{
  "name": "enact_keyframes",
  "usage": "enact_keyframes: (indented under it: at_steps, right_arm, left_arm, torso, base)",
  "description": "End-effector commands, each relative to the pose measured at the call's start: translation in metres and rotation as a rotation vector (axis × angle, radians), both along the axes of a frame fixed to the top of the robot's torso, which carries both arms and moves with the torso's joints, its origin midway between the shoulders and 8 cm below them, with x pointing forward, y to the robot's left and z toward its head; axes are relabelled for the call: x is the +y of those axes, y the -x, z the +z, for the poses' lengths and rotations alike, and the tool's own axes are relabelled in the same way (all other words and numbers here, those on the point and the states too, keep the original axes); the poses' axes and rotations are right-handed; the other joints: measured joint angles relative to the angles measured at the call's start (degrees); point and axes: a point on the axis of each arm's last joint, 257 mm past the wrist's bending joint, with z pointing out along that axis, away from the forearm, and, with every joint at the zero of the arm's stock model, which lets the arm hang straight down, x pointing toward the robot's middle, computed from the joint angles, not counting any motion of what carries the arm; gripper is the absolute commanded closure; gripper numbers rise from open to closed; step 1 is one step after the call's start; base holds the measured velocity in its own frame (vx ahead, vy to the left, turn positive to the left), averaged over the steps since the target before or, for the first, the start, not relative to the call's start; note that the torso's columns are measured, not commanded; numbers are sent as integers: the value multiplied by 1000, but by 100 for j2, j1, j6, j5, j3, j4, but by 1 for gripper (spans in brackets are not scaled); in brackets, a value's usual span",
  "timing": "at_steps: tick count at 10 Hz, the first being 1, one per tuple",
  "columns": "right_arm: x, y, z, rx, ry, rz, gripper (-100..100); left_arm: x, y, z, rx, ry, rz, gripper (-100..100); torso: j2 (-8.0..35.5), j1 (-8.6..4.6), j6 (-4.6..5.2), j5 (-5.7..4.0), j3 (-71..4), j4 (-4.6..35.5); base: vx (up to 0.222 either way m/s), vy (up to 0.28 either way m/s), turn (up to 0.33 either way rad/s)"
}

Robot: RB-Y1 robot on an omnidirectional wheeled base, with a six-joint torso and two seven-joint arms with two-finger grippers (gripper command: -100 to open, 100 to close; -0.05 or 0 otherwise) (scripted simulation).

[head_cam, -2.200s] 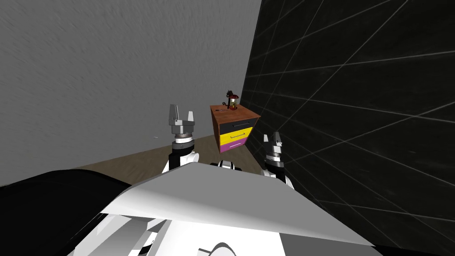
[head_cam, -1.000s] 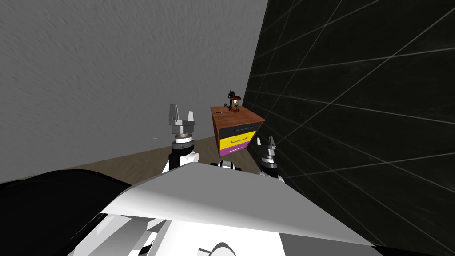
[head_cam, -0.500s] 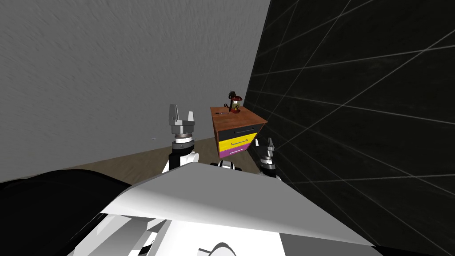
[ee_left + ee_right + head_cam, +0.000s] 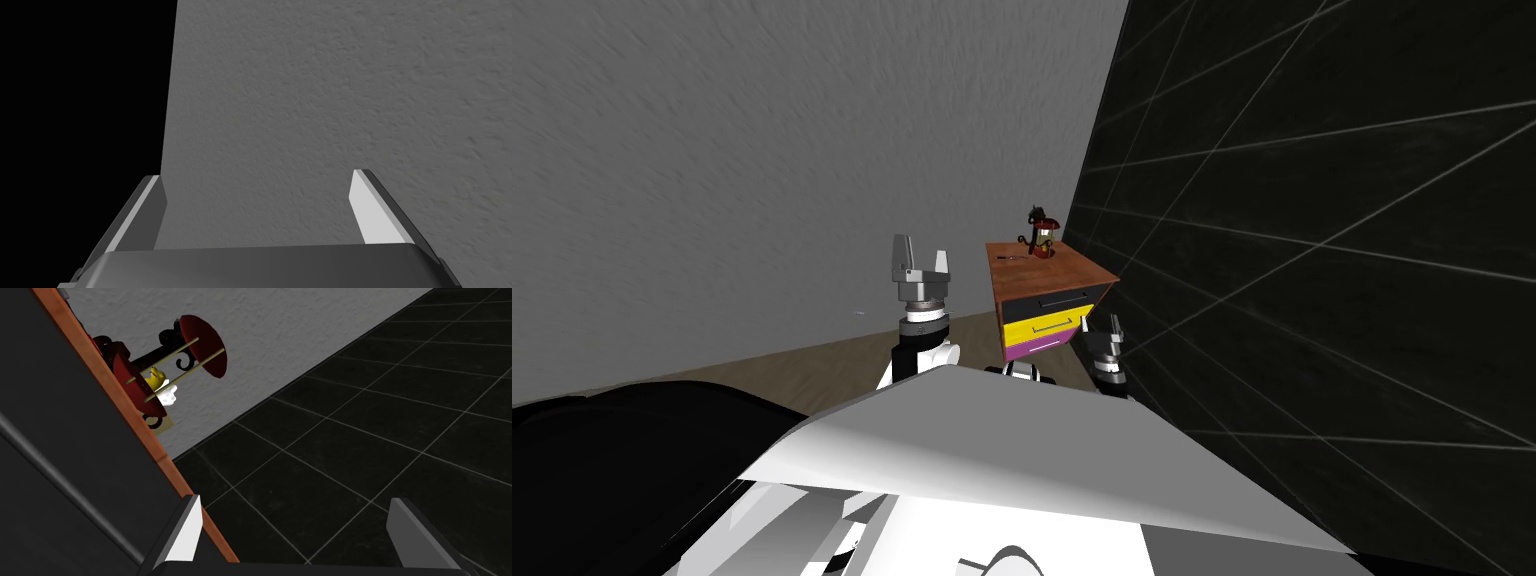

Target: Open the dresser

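Observation:
A small brown-topped dresser (image 4: 1047,268) stands in the corner, with a black top drawer (image 4: 1057,298), a yellow middle one (image 4: 1042,325) and a magenta bottom one (image 4: 1032,346), all closed. My right gripper (image 4: 1109,328) is open, just off the dresser's right front corner. In the right wrist view that gripper (image 4: 295,523) faces the black tiled wall, with the black drawer front (image 4: 55,458) and its grey bar handle (image 4: 60,488) beside one finger. My left gripper (image 4: 919,250) is raised left of the dresser, open (image 4: 257,205) toward the grey wall.
A dark red lantern-like ornament (image 4: 1042,232) stands on the dresser's top at the back, seen close as the ornament (image 4: 170,363) in the right wrist view. The black tiled wall (image 4: 1312,250) runs along the right, the grey wall (image 4: 762,170) on the left. Wood floor (image 4: 832,360) lies ahead.
I have moved closer to the dresser and turned slightly. My right gripper has shifted left toward the dresser's front corner. The left arm has stayed put.

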Motion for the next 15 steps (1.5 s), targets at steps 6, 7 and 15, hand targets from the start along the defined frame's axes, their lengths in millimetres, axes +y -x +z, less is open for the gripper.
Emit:
enact_keyframes:
  at_steps: [6,7,15]
  right_arm:
    - [8,5,-25,49,-173,147,-100]
    - [8,5,-25,53,-193,160,-100]
    - [17,14,-58,117,-378,322,-100]
  left_arm:
    - [0,0,0,0,0,0,0]
    - [0,0,0,0,0,0,0]
    - [0,0,0,0,0,0,0]
  torso:
    - [2,0,-3,0,4,2]
    - [-5,-2,0,-1,-3,-2]
    - [10,12,0,3,7,3]
  base:
    - [63,-14,41]
    - [49,-7,1]
    - [30,-20,54]
